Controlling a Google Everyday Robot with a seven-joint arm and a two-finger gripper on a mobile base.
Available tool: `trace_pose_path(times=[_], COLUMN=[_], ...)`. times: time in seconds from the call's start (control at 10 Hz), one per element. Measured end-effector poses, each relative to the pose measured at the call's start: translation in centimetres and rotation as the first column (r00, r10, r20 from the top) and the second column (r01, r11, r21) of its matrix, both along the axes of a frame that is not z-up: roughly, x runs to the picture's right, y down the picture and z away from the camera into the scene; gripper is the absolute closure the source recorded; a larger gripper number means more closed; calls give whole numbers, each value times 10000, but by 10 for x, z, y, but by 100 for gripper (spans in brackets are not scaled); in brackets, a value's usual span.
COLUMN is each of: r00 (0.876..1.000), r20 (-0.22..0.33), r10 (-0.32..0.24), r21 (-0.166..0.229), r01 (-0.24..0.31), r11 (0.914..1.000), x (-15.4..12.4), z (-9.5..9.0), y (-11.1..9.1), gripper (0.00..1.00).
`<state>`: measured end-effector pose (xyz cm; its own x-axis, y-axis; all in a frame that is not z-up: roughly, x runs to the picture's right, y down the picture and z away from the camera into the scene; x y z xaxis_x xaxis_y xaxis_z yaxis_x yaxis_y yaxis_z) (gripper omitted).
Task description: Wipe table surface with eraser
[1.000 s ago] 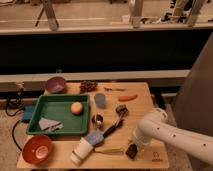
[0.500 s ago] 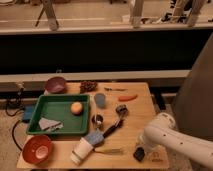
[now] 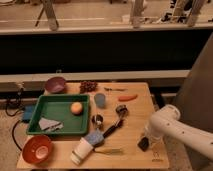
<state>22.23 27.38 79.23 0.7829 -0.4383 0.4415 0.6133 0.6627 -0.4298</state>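
Note:
The light tan wooden table surface [image 3: 132, 125] fills the lower middle of the camera view, with a small dark logo mark [image 3: 157, 161] at its near right corner. My white arm comes in from the right. The gripper [image 3: 144, 141] is low over the table's near right part. It is shut on the eraser [image 3: 143, 145], a small black block that rests on or just above the wood.
A green tray [image 3: 57, 131] on the left holds an orange fruit [image 3: 76, 108] and a grey cloth [image 3: 50, 124]. Nearby are a purple bowl [image 3: 55, 85], an orange bowl [image 3: 37, 149], a tipped white cup [image 3: 79, 151], a blue cup [image 3: 100, 100], a black-handled brush [image 3: 114, 127] and a carrot [image 3: 128, 98].
The gripper with the eraser has slid to the right along the table's near part, and the arm has drawn back toward the right edge.

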Motion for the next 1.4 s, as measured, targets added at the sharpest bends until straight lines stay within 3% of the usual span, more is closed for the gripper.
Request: trace_pose_path(times=[0.3, 0.6, 0.8, 1.0, 1.4], r00=[9990, 9989, 9970, 9863, 9670], r20=[428, 456, 696, 1378, 1993], r10=[-116, -85, -338, -902, -1588], r21=[-200, -198, -323, -535, -921], r01=[125, 95, 362, 984, 1798], r11=[9997, 9998, 9988, 9937, 9794], x=[-33, -34, -40, -74, -134], z=[11, 10, 7, -1, -19], y=[-9, -9, -7, -4, 8], gripper=[99, 99, 99, 99, 99])
